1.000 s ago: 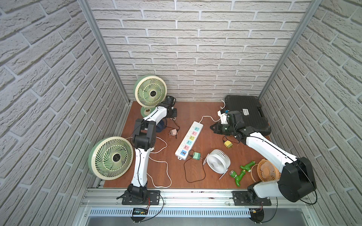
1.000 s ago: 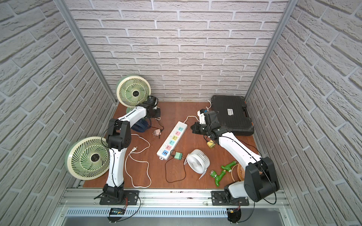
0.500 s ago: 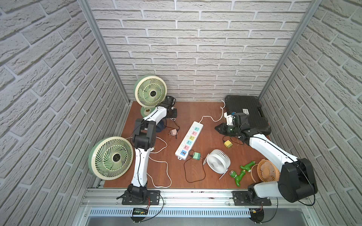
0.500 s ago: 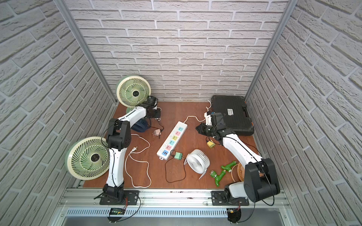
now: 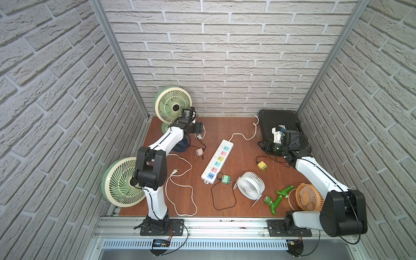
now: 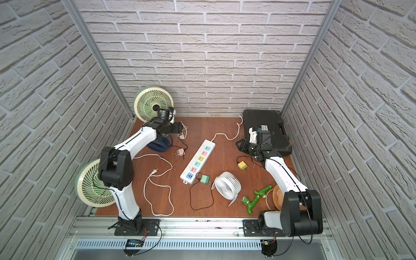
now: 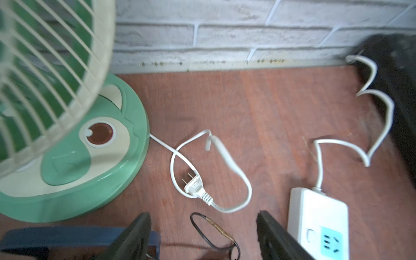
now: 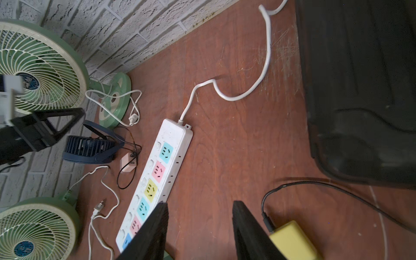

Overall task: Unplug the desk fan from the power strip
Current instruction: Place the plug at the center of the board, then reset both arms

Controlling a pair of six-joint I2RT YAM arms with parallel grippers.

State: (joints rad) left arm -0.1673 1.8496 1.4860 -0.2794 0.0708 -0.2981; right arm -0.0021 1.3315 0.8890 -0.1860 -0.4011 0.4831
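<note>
Power strip (image 5: 218,162) lies mid-table, angled from 1 to 7 o'clock; left gripper (image 7: 202,213) at its 11 o'clock, jaws wide, empty; right gripper (image 8: 200,203) at 2 o'clock, jaws parted, empty; white two-prong plug (image 7: 193,186) lies loose beside green desk fan (image 7: 90,157).

Wide bare table (image 5: 243,153) lies between the power strip (image 5: 217,161) and the black case (image 5: 278,121), an easy lane. Toward the front the yellow adapter (image 5: 261,166) and its black wire sit in it. The strip's other side is tighter: pink adapter (image 5: 198,153), blue fan (image 6: 158,145), loose white cord (image 5: 174,172). The green adapter (image 5: 226,179) crowds the strip's near end, with the white fan (image 5: 251,185) just beside it.
</note>
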